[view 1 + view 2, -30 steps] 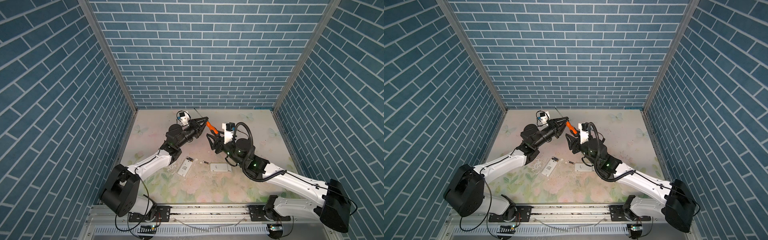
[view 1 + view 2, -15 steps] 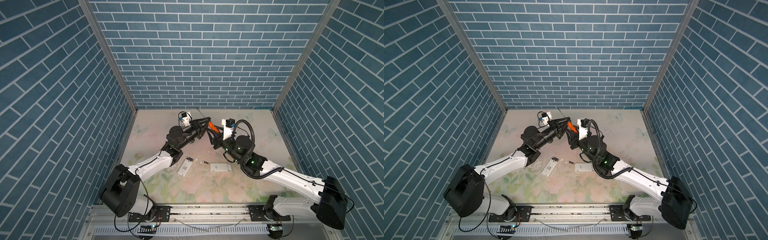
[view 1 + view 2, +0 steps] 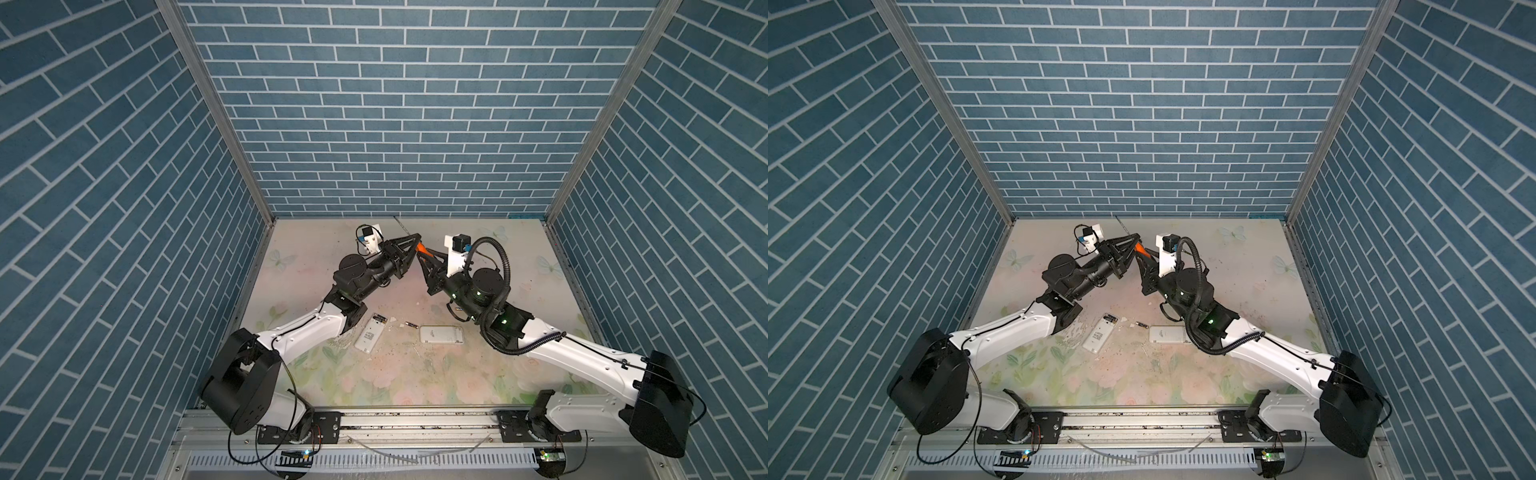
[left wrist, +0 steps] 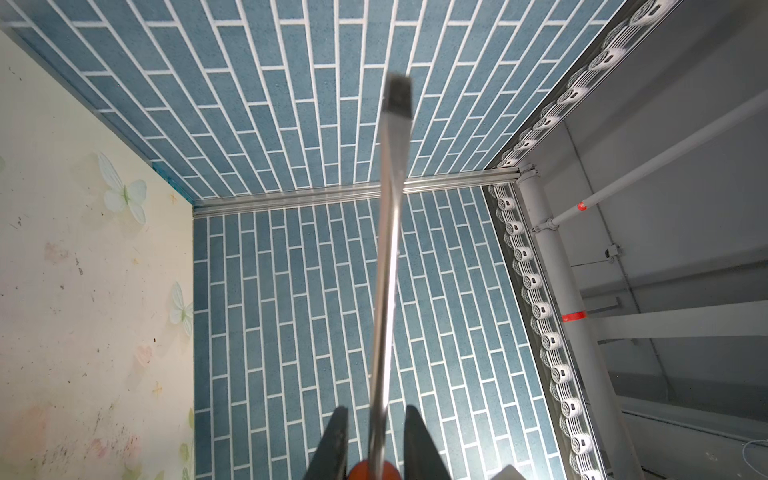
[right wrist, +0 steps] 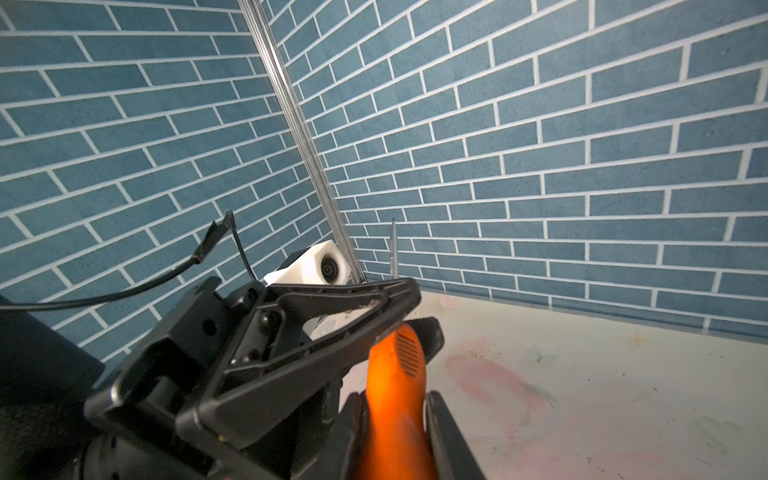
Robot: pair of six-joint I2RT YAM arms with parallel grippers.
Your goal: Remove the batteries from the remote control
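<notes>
Screwdriver (image 4: 386,270) is gripped at shaft base by left end effector (image 3: 415,240) above counter (image 3: 415,374); its orange handle (image 5: 395,374) is flanked by right end effector (image 3: 422,255), grip cannot be told.

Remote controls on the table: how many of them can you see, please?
2. The left remote lies slanted near the left arm; the right remote lies beside the right arm. The arms could hide others.

The site is a robotics lab test cell: brick-print panels (image 3: 399,124) on aluminium posts (image 3: 218,112) enclose a floral tabletop (image 3: 415,374) with two rail-mounted arms (image 3: 307,332).
</notes>
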